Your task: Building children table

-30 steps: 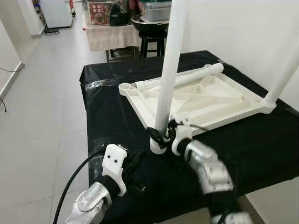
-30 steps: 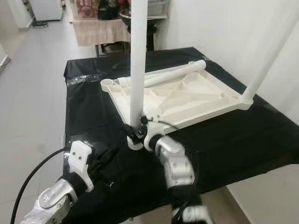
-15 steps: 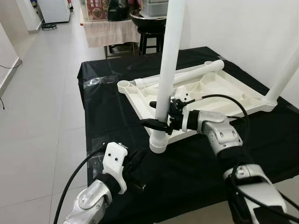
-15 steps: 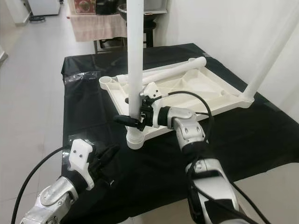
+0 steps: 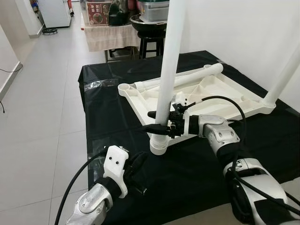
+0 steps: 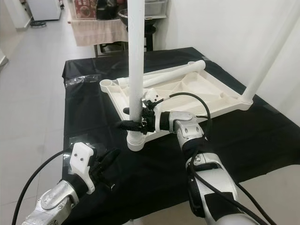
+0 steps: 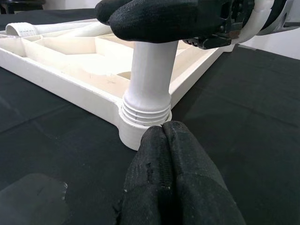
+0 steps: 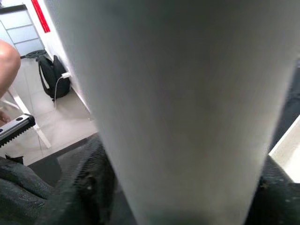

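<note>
Fingers of your right gripper [image 5: 158,121] clamp the upright white table leg [image 5: 168,70] just above its corner socket [image 5: 159,147] on the upturned tabletop [image 5: 220,101], which lies on black cloth [image 5: 108,112]. Your left gripper [image 7: 161,140], seemingly pinched together, sits near that socket.

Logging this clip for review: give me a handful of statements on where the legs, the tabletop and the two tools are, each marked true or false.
1. The white tabletop lies upside down on the black cloth. True.
2. The right tool is clamped around the upright leg at the near corner. True.
3. The left tool holds that same leg. False: it sits low on the cloth in front of the corner socket, fingers together.
4. All four legs stand upright. False: one leg lies flat along the far edge.
5. Another leg rises at the tabletop's right corner. True.
</note>
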Motion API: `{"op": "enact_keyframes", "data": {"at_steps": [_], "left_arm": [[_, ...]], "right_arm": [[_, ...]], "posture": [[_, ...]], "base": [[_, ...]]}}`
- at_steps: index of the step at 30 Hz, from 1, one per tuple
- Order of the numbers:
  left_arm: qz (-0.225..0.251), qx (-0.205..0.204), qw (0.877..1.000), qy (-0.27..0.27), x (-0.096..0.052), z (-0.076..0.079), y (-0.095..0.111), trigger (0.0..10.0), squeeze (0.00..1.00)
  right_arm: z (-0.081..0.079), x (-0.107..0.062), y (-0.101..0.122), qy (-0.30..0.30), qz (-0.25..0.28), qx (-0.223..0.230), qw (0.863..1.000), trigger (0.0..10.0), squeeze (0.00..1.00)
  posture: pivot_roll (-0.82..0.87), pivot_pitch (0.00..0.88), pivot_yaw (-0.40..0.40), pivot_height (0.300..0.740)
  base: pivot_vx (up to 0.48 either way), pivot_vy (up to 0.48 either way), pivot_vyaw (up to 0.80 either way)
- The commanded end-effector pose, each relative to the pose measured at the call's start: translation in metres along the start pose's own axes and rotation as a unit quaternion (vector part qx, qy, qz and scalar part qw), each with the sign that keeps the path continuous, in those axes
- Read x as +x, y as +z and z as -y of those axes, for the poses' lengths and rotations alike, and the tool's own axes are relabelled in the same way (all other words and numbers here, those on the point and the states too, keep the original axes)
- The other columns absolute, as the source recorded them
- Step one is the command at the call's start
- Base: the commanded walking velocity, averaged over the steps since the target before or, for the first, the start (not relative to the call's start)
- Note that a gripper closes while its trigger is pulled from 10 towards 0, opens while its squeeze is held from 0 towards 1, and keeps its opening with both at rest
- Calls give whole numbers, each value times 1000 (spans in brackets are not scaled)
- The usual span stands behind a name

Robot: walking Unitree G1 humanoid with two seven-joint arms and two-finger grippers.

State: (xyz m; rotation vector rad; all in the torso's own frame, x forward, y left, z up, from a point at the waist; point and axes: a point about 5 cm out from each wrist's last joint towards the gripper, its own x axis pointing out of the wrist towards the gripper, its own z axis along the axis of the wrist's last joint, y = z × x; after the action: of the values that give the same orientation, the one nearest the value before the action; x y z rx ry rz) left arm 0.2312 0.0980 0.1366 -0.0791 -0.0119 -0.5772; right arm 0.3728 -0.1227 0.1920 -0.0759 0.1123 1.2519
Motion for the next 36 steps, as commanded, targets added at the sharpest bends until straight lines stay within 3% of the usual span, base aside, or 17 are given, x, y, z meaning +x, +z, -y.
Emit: {"op": "enact_keyframes", "data": {"at_steps": [1, 7, 13, 14, 15, 16, 17, 19, 20, 25, 29, 30, 31, 32, 33, 34, 36], "left_arm": [[-10, 0, 1000, 1, -2, 1, -5, 10000, 0], [-9, 0, 1000, 0, -2, 2, -4, 10000, 0], [-8, 1, 1000, 2, -4, 0, -3, 10000, 0], [-8, 1, 1000, 2, -4, 0, -3, 10000, 0], [-8, 2, 1000, 2, -5, -1, -2, 10000, 0], [-8, 2, 1000, 2, -5, -1, -2, 10000, 0], [-8, 2, 1000, 2, -5, -2, -2, 10000, 0], [-9, 3, 1000, 1, -5, -3, -1, 10000, 0], [-9, 4, 1000, 1, -6, -3, -2, 10000, 0], [-12, 3, 1000, -4, -4, -4, -3, 10000, 0], [-10, 3, 1000, 0, -4, -4, -2, 10000, 0], [-9, 4, 1000, 3, -4, -5, -2, 10000, 0], [-9, 5, 1000, 5, -4, -5, -2, 10000, 0], [-8, 5, 1000, 7, -4, -5, -2, 10000, 0], [-8, 5, 1000, 7, -4, -5, -2, 10000, 0], [-7, 5, 1000, 7, -3, -5, -2, 10000, 0], [-7, 5, 1000, 7, -3, -5, -2, 10000, 0]], "right_arm": [[-4, 2, -3, 22, 10, 2, 1000, 0, 0], [-3, -10, -7, -1, 23, -11, 1000, 0, 0], [-4, -22, -18, -117, 7, -34, 993, 0, 0], [-5, -22, -23, -155, 0, -29, 988, 0, 0], [-3, -16, -35, -345, 10, 20, 938, 0, 0], [-3, -16, -35, -345, 10, 20, 938, 0, 0], [-30, 1, -54, -377, -3, 48, 925, 0, 0], [-63, 17, -65, -395, -17, 52, 917, 0, 0], [-68, 23, -62, -373, -23, 26, 927, 0, 0], [-58, 21, -61, -372, -25, 60, 926, 0, 0], [-60, 25, -58, -367, -27, 52, 929, 0, 0], [-59, 25, -57, -370, -27, 50, 927, 10000, 0], [-61, 25, -54, -383, -30, 51, 922, 10000, 0], [-63, 30, -46, -353, -11, 63, 933, 10000, 1000], [-63, 30, -46, -353, -11, 63, 933, 10000, 1000], [-59, 34, -33, -322, 8, 43, 946, 10000, 1000], [-59, 34, -33, -322, 8, 43, 946, 10000, 1000]], "posture": [[12, 42, -39, 740], [10, 50, -40, 740], [-2, 64, -43, 740], [-1, 65, -45, 740], [-10, 66, -42, 740], [-10, 66, -42, 740], [2, 80, -36, 740], [1, 75, -26, 740], [1, 75, -26, 740], [-5, 69, -21, 740], [-3, 70, -21, 740], [-1, 70, -23, 740], [-1, 70, -23, 740], [1, 67, -29, 740], [1, 67, -29, 740], [2, 63, -29, 740], [2, 63, -29, 740]], "base": [[0, 0, 0], [0, 0, 0], [0, 0, 0], [0, 0, 0], [0, 0, 0], [0, 0, 0], [0, 0, 0], [0, 0, 0], [0, 0, 0], [0, 0, 0], [0, 0, 0], [0, 0, 0], [0, 0, 0], [0, 0, 0], [0, 0, 0], [0, 0, 0], [0, 0, 0]]}}
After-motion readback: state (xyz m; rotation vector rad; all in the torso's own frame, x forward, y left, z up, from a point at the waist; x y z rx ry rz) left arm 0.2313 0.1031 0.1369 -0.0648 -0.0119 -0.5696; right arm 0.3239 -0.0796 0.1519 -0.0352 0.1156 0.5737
